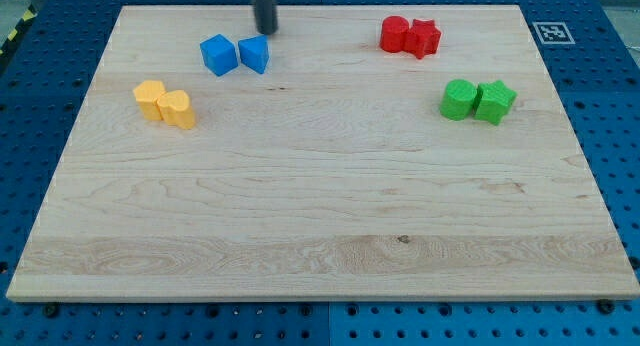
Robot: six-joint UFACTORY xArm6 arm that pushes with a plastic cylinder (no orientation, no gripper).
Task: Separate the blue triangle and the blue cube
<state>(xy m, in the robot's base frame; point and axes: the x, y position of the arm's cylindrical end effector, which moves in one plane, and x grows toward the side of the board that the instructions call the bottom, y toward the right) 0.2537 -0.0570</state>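
The blue cube (pixel 218 55) lies near the top left of the wooden board (pixel 320 216). The blue triangle (pixel 255 54) sits right beside it on the view's right, almost touching. My tip (pixel 266 30) comes down from the view's top edge and stands just above and slightly right of the blue triangle, a small gap away from it.
Two yellow blocks (pixel 166 104) lie touching at the left, below the blue pair. A red cylinder (pixel 395 33) and a red star-like block (pixel 423 37) touch at the top right. A green cylinder (pixel 459 99) and a green block (pixel 495 100) touch at the right.
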